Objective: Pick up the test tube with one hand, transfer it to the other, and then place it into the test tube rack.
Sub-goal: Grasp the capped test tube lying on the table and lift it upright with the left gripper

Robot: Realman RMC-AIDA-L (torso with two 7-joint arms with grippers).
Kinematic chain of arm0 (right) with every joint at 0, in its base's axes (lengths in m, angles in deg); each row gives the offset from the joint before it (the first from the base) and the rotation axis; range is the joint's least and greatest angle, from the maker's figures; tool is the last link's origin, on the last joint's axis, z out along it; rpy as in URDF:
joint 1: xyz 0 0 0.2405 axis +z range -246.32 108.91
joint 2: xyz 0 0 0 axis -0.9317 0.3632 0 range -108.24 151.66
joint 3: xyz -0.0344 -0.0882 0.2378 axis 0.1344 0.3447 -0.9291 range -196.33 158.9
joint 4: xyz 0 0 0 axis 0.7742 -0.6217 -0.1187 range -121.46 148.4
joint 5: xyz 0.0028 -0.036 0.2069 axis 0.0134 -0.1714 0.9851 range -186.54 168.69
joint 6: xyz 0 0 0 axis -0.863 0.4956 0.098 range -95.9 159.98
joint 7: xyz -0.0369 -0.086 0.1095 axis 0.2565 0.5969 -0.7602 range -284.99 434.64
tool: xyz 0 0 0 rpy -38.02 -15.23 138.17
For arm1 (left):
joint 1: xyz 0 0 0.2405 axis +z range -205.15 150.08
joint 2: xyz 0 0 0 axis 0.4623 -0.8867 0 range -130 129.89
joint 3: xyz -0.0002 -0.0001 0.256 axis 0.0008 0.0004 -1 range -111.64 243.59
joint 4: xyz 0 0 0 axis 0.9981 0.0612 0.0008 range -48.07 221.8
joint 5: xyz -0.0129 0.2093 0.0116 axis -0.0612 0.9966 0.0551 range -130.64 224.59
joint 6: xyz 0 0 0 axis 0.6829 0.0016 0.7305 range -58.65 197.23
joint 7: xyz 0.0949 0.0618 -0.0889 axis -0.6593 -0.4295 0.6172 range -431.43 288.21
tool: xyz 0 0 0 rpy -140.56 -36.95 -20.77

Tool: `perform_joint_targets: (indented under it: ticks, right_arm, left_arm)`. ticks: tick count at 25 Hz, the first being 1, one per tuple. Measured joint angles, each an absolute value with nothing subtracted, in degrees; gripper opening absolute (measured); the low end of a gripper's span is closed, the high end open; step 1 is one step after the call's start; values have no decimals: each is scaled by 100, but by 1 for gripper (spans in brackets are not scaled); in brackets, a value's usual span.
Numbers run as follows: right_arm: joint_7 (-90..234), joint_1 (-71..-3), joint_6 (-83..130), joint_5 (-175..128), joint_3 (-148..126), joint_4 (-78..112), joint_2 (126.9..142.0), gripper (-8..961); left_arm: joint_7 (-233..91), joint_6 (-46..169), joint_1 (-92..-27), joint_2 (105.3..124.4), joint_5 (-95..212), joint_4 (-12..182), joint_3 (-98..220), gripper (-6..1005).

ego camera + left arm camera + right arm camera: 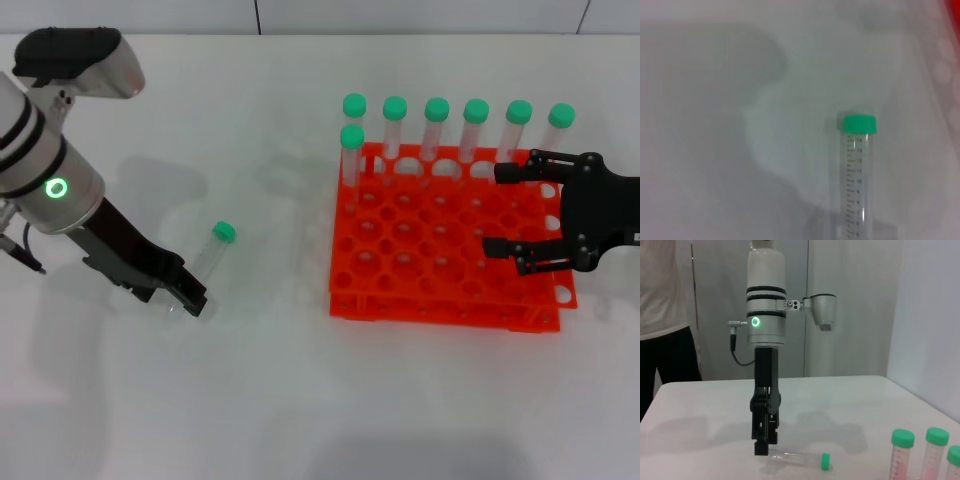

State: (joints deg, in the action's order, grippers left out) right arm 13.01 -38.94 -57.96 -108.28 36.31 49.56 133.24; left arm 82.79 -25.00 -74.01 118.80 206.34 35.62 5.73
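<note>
The test tube, clear with a green cap, lies flat on the white table, left of the orange test tube rack. My left gripper, on the silver arm with the green ring, is low at the tube's rounded bottom end, with its fingers standing open on either side of it. The left wrist view shows the tube lying on the table. The right wrist view shows the tube below the left gripper. My right gripper hangs open and empty over the rack's right part.
Several green-capped tubes stand in the rack's back row, and one more at its back left corner. Some of their caps show in the right wrist view. A person stands behind the table.
</note>
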Motion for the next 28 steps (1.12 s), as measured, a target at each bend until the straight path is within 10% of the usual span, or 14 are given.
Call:
perform_joint_targets:
  ticks: [8,18,28]
  right_arm:
    - [1361,-3934,-5780,-10829,3630,4957,13332,865]
    - [1414,-3954,-5796,-10826,3631,4959,13325,864]
    - [1418,-3961,-5812,-10824,3630,4972,13323,864]
  left_arm:
    - [8481,-2362,-7530,11895,20635,3752,183,717]
    - [8750,-2184,-7558,11895,20634,3854,-149,303]
    - [8755,-2152,-7571,11894,20630,3880,-152,183]
